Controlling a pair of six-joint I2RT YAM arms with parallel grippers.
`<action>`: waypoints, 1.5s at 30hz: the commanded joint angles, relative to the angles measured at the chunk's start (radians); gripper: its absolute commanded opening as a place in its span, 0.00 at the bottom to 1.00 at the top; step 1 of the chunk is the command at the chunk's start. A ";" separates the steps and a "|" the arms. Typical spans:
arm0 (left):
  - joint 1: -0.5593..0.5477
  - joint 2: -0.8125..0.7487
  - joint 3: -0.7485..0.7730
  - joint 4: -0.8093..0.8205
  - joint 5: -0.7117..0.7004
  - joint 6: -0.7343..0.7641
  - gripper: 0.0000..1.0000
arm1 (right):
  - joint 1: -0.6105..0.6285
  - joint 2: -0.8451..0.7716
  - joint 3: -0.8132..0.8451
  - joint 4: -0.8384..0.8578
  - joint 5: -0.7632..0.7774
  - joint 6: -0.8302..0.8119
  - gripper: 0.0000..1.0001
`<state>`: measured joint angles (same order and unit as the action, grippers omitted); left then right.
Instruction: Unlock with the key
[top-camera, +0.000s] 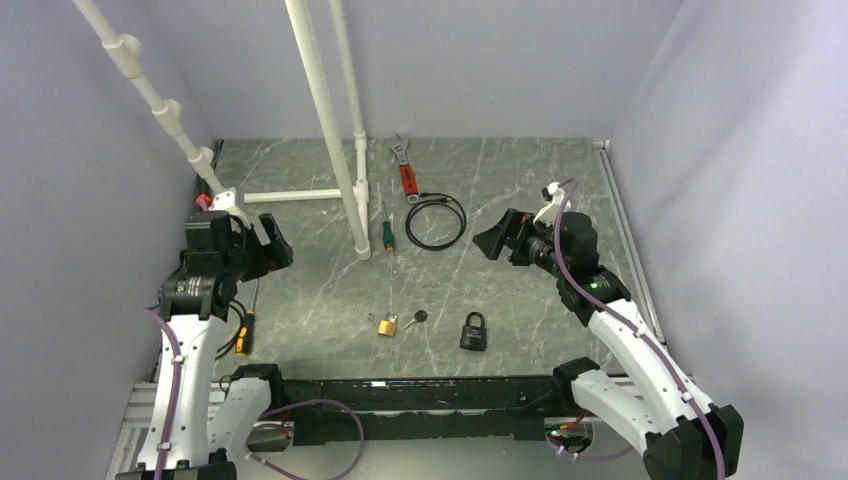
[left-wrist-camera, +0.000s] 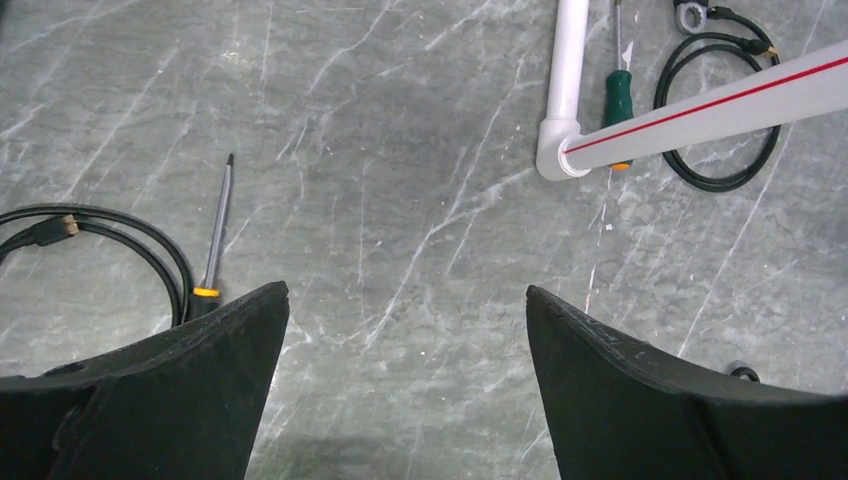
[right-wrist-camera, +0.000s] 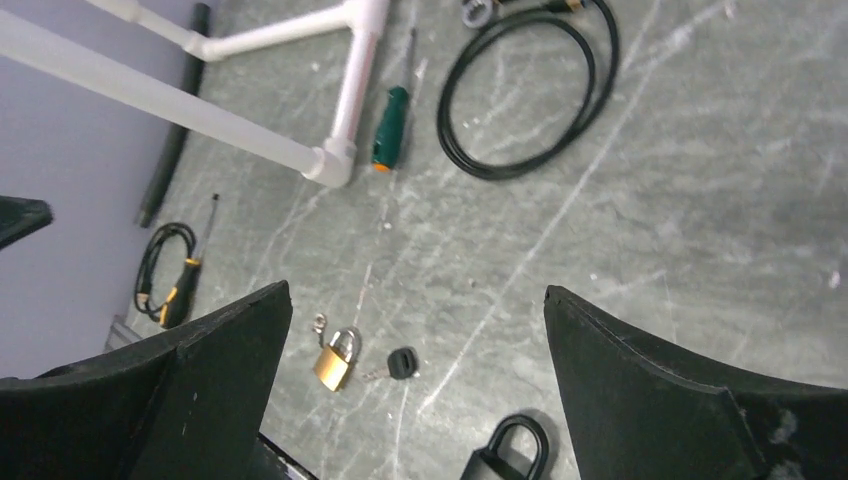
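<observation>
Key (top-camera: 421, 317) on table (top-camera: 520, 190), lower centre of top view, just right of brass padlock (top-camera: 386, 325), left of black padlock (top-camera: 474, 332). Right gripper (top-camera: 497, 243) spread wide, empty, well up-right of key. Left gripper (top-camera: 275, 250) wide, empty, up-left of key.

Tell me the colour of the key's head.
Black. The key shows best in the right wrist view, beside the brass padlock.

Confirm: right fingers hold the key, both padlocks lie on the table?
No. The right wrist view shows the key lying on the table beside the brass padlock, the right gripper open and empty. The brass and the black padlock do lie on the table.
</observation>
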<state>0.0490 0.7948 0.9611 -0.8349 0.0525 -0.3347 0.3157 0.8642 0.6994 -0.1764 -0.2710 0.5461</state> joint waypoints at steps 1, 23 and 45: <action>-0.003 0.010 0.008 0.037 0.057 0.037 0.93 | 0.017 0.005 0.026 -0.135 0.107 0.027 1.00; -0.014 0.019 0.011 0.040 0.080 0.039 0.89 | 0.352 0.142 -0.008 -0.522 0.430 0.502 1.00; -0.019 0.011 0.009 0.034 0.052 0.033 0.89 | 0.637 0.557 0.043 -0.466 0.546 0.545 0.62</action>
<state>0.0330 0.8200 0.9611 -0.8322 0.1081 -0.3298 0.9432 1.3888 0.7074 -0.6724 0.2413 1.0870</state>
